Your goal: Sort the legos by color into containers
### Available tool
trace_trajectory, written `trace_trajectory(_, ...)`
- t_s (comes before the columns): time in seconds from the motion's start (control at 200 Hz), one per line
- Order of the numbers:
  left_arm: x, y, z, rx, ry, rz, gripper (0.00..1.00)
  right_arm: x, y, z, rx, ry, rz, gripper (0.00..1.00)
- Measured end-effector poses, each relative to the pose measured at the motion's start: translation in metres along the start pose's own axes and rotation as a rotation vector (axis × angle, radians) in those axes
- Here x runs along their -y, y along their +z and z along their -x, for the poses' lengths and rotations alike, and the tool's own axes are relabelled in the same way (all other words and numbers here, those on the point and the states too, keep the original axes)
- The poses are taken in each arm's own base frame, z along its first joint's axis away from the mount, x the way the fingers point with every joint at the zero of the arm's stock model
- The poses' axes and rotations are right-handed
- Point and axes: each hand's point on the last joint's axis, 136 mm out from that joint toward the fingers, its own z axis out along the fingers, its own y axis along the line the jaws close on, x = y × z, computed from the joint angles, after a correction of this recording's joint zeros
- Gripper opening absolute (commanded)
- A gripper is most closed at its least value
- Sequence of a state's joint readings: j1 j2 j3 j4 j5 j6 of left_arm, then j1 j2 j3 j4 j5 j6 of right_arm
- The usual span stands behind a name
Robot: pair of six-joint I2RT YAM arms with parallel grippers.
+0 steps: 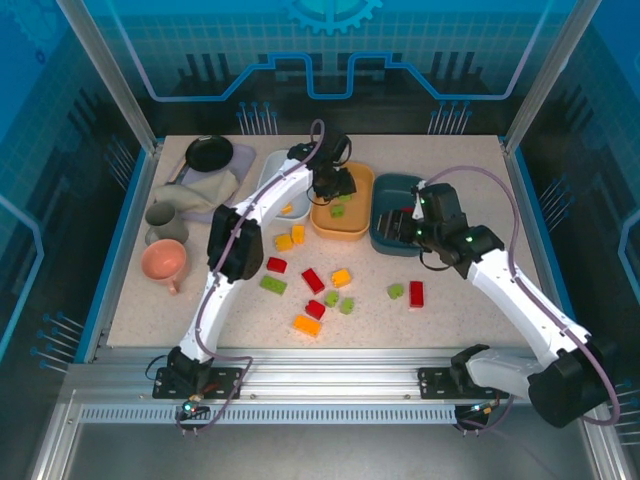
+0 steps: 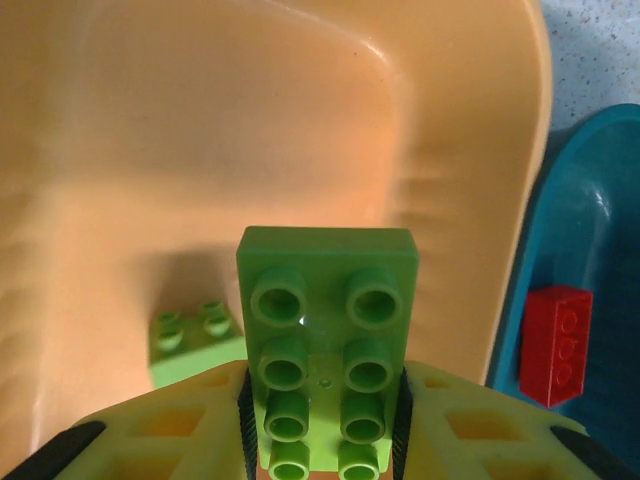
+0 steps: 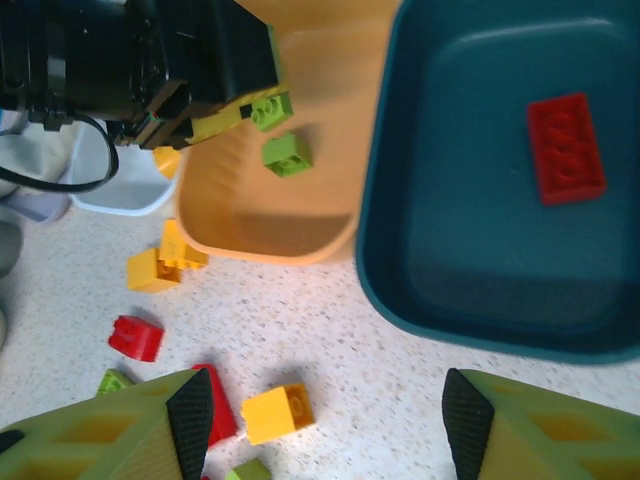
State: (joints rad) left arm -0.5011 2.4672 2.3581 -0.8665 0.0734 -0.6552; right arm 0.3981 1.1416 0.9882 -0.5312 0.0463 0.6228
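My left gripper [image 2: 325, 405] is shut on a light green lego [image 2: 327, 300], held studs-up over the orange container [image 2: 200, 130]. A smaller green lego [image 2: 195, 342] lies inside that dish. The top view has this gripper [image 1: 337, 184] above the orange container [image 1: 362, 205], between the white container [image 1: 272, 170] and the teal container [image 1: 384, 205]. My right gripper [image 3: 328, 420] stands open over the table, just in front of the teal container [image 3: 400, 270], which holds a red lego [image 3: 566, 148]. A yellow lego [image 3: 272, 413] lies between its fingers, below them.
Several red, yellow and green legos [image 1: 313, 280] are scattered on the table in front of the dishes, with a green one [image 1: 396, 291] and a red one [image 1: 416, 294] further right. A black pan [image 1: 209, 153], cloth [image 1: 200, 190], grey cup [image 1: 165, 222] and pink bowl [image 1: 163, 262] crowd the left.
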Motion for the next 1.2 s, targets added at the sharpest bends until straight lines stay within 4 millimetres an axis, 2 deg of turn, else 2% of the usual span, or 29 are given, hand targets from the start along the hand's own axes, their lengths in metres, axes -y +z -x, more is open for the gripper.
trace_trajectory(0.175,-0.001,0.029,-0.005,-0.047,-0.027,-0.018,0.44,0.043,-0.004,-0.022,-0.08,0.07,-0.167,0.65)
trace_trajectory(0.25,-0.002,0.037,-0.01,-0.07,-0.036,-0.026,0.54,0.063,-0.003,-0.037,-0.134,0.11,-0.234,0.65)
trace_trajectory(0.4,0.008,0.033,-0.007,-0.069,-0.046,-0.067,0.65,0.098,0.006,-0.085,-0.28,0.177,-0.336,0.65)
trace_trajectory(0.48,0.009,0.033,-0.008,-0.073,-0.052,-0.071,0.68,0.11,0.01,-0.108,-0.353,0.197,-0.371,0.65)
trace_trajectory(0.57,0.012,0.026,-0.007,-0.069,-0.052,-0.08,0.69,0.117,0.016,-0.125,-0.412,0.211,-0.392,0.64)
trace_trajectory(0.64,0.016,0.011,-0.007,-0.061,-0.049,-0.09,0.7,0.123,0.022,-0.135,-0.451,0.222,-0.405,0.64)
trace_trajectory(0.69,0.02,-0.007,-0.008,-0.051,-0.045,-0.102,0.7,0.126,0.027,-0.142,-0.476,0.229,-0.412,0.63)
trace_trajectory(0.89,0.032,-0.108,-0.029,0.019,-0.015,-0.195,0.71,0.128,0.043,-0.145,-0.497,0.229,-0.405,0.6)
trace_trajectory(0.985,0.027,-0.144,-0.047,0.041,-0.018,-0.24,0.71,0.132,0.049,-0.15,-0.522,0.227,-0.418,0.57)
trace_trajectory(1.09,0.012,-0.16,-0.071,0.039,-0.034,-0.267,0.72,0.135,0.054,-0.156,-0.554,0.221,-0.431,0.51)
trace_trajectory(1.2,-0.008,-0.162,-0.1,0.007,-0.066,-0.285,0.74,0.138,0.057,-0.159,-0.568,0.216,-0.436,0.37)
